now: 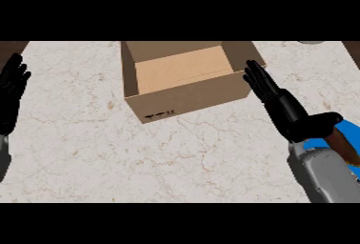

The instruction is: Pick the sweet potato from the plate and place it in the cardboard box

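Open brown cardboard box on pale marbled counter, used as reference.

Sweet potato: reddish-brown, elongated, lying on a round blue plate right of the box and nearer the robot. Long axis diagonal, far end angled toward the box; partly hidden.

Right hand: just right of the box, fingers straight, thumb across the potato's far end, nothing gripped.

Left hand: open, resting well left of the box.

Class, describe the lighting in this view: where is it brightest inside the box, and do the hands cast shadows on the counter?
Head view: the counter is evenly lit, without glare; the box floor is lighter than its walls; neither the right hand nor the left hand casts a clear shadow on the counter.
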`<state>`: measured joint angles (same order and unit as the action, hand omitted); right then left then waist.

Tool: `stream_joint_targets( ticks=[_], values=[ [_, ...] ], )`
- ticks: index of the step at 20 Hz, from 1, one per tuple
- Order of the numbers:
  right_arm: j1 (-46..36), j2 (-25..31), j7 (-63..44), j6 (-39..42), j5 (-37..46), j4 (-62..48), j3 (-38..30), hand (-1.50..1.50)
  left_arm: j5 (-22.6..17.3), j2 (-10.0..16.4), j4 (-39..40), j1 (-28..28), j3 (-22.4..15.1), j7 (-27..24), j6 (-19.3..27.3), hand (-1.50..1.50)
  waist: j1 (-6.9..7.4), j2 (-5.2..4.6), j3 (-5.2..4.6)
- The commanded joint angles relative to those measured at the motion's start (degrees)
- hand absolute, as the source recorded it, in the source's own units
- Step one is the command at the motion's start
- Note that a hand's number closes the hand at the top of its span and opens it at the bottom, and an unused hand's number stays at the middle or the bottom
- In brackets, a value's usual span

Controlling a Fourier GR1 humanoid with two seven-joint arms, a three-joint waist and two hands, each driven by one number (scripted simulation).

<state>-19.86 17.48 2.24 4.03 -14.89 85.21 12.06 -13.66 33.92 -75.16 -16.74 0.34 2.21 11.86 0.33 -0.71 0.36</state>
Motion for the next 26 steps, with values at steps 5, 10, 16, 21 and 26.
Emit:
stream_joint_targets(
  ticks=[5,10,16,21,26],
  values=[
    [6.2,22.2,1.7,23.4,-0.9,-1.6,-2.5,-1.50,7.9,2.5,1.0,8.3,-2.2,-0.8,3.5,0.00,-0.72,0.72,-0.26],
    [1.9,37.5,12.0,25.5,23.5,3.3,3.4,-1.50,8.0,1.7,2.7,9.0,-3.6,-0.4,2.4,0.00,-0.63,0.36,-0.11],
    [8.1,41.4,45.1,33.2,17.9,-17.9,-4.9,-1.50,10.0,0.6,2.2,8.9,-5.0,0.1,3.4,0.00,0.37,-0.23,0.12],
    [2.8,45.5,54.2,23.5,30.4,-21.5,-0.6,-1.50,11.6,-2.3,0.2,10.2,-7.4,-0.2,4.8,0.00,2.52,-0.12,-0.04],
    [-1.6,50.4,54.1,16.4,43.5,-23.4,7.0,-1.50,12.0,-2.1,0.7,7.3,-7.1,1.4,4.4,0.00,3.43,-0.27,-0.20]
  ],
)
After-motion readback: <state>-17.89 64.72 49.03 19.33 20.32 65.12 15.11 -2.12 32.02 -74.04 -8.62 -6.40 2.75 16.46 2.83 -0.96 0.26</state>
